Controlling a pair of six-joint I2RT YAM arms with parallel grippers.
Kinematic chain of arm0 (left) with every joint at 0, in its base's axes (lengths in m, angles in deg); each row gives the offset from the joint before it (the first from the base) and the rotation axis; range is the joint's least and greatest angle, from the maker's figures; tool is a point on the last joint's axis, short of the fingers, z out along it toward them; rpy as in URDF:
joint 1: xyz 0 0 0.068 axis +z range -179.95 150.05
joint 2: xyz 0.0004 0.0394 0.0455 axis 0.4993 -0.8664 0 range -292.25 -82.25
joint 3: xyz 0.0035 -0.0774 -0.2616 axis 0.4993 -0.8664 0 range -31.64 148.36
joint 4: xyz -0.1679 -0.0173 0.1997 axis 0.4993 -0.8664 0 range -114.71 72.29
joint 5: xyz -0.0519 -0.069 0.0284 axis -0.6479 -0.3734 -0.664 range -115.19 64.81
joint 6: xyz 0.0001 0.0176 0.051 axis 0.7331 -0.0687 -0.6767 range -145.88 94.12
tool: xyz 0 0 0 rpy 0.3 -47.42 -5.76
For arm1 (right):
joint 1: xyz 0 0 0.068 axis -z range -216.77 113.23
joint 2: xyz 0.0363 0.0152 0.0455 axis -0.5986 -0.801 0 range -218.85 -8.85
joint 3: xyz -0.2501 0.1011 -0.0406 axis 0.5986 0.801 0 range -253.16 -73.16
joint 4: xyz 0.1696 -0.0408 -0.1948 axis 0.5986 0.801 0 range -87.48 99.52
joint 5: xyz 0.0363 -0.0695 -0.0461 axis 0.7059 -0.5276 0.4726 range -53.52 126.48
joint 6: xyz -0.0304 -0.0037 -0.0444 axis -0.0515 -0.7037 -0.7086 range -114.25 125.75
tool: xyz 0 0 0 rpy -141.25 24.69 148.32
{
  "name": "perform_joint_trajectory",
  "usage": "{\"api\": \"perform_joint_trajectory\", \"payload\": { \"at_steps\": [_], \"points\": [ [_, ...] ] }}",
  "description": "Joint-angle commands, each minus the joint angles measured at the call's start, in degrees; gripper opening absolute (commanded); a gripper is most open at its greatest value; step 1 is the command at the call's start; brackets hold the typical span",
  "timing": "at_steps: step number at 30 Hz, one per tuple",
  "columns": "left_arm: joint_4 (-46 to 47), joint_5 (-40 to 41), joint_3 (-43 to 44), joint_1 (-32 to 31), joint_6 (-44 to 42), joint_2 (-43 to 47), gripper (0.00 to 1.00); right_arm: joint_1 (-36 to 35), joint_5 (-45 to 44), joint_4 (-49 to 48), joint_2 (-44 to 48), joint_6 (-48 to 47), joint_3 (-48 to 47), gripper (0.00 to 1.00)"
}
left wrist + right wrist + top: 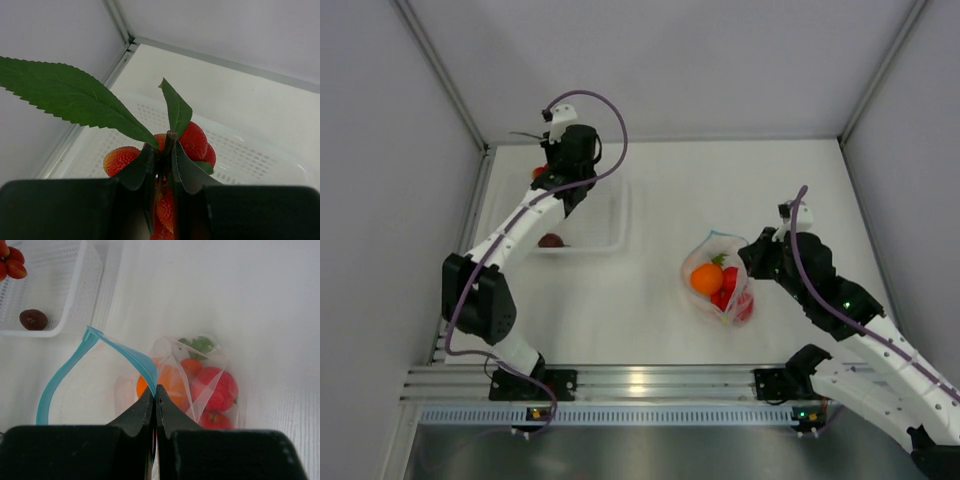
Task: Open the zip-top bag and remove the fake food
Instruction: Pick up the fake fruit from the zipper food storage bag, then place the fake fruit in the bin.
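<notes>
- Clamped tight on the stem of the berry cluster [192, 140]: left claw [167, 150], fingers together, the leaf [70, 97] sticking up and left.
- Hanging over the far-left part of the white tray [250, 160]; cannot tell how high above it.
- Pinched shut on the blue zip strip [122, 354] of the bag [200, 385]: right claw [156, 392], holding the mouth open.
- Lying on the table [650, 320], right of the tray and well apart from it: the bag.
- Left inside: orange [172, 380], red fruits [220, 390], a green-topped piece [200, 344]. In the tray: a small dark piece [33, 319].
- Step in hand, by judgement: dropping the cluster into the tray.
- Lower first, inside the rim, to avoid a bounce off the wall.
- Open wide; watch for stem or leaf snagging between the fingers.
- Hold the right pinch steady so the mouth gapes for the next reach.
</notes>
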Motion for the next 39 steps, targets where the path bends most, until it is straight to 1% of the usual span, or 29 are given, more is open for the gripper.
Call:
{"api": "perform_joint_trajectory", "payload": {
  "at_steps": [1,2,3,8,12,13,14,16,17,19,20,22,23,26,28,29,30,33,34,35,37,38,39],
  "points": [
    [-0.92,7.08,4.09,2.01,-4.15,-6.06,0.00,-0.53,0.05,2.23,1.14,-1.69,-4.15,0.00],
    [-1.97,7.00,5.14,2.71,-3.28,-7.03,0.00,-0.53,-0.13,2.41,1.23,-2.04,-4.85,0.00],
    [-3.38,5.26,5.49,3.50,-2.14,-8.00,0.00,-0.53,-0.39,3.02,1.67,-2.22,-5.21,0.00],
    [-9.97,1.55,5.33,8.78,7.79,-12.23,0.00,-0.45,-0.65,4.34,2.11,-3.80,-7.32,0.00],
    [-10.77,-2.04,2.35,11.15,14.73,-12.41,0.00,-0.53,-0.66,4.34,2.64,-4.33,-7.50,0.00],
    [-10.69,-4.66,1.81,12.11,17.44,-12.32,0.00,-0.45,-0.66,4.26,2.64,-4.33,-7.41,0.00],
    [-10.69,-5.56,1.20,12.73,18.69,-12.23,0.09,-0.45,-0.66,4.17,2.73,-4.50,-7.32,0.00],
    [-10.69,-6.53,0.23,13.79,20.89,-12.32,0.15,-0.53,-0.39,4.08,2.82,-4.59,-7.32,0.00],
    [-10.69,-6.89,0.05,13.88,21.07,-12.32,0.24,-0.45,-0.39,4.17,2.82,-4.94,-7.32,0.00],
    [-10.77,-6.89,-0.82,13.97,22.64,-11.53,0.34,-0.45,-0.22,4.34,2.55,-5.29,-7.50,0.00],
    [-10.69,-7.32,-1.27,13.97,23.44,-10.57,0.48,-0.45,-0.39,4.43,2.46,-5.56,-7.58,0.00],
    [-10.77,-7.59,-2.14,13.97,25.28,-7.85,0.64,-0.45,-0.48,4.17,2.02,-5.56,-7.76,0.00],
    [-10.69,-8.20,-2.32,13.97,25.82,-6.88,0.77,-0.45,-0.48,3.91,1.76,-5.56,-7.93,0.00],
    [-10.69,-10.22,-2.76,13.97,26.96,-2.31,0.90,-0.45,0.75,3.82,0.97,-5.47,-8.64,0.00],
    [-10.69,-11.98,-2.76,13.97,27.05,1.47,0.92,-0.53,1.19,3.55,0.71,-5.38,-8.99,0.00],
    [-10.69,-13.20,-2.76,13.97,26.96,3.13,0.96,-0.53,1.28,3.47,0.71,-5.12,-9.08,0.00],
    [-10.60,-16.09,-2.68,13.97,26.70,4.46,0.98,-0.45,1.89,3.20,0.79,-5.12,-9.08,0.00],
    [-10.60,-22.42,-1.98,13.79,25.39,9.38,0.98,-0.45,3.20,2.32,0.62,-4.68,-9.17,0.00],
    [-10.60,-27.67,-1.80,13.71,24.95,11.91,0.98,-0.53,3.65,1.80,0.36,-4.59,-9.17,0.00],
    [-10.68,-29.46,-1.62,13.44,24.33,12.98,0.98,-0.45,4.17,1.53,0.09,-4.51,-9.25,0.00],
    [-10.60,-33.50,-1.97,11.08,23.36,16.06,0.98,-0.45,5.14,0.92,-0.17,-4.16,-9.34,0.00],
    [-10.42,-34.39,-2.15,9.76,22.93,18.94,0.98,-0.45,5.41,0.74,-0.61,-3.98,-9.43,0.00],
    [-10.51,-35.18,-2.06,6.36,21.70,20.10,0.98,-0.45,5.41,0.65,-0.61,-3.80,-9.52,0.00]
  ]
}}
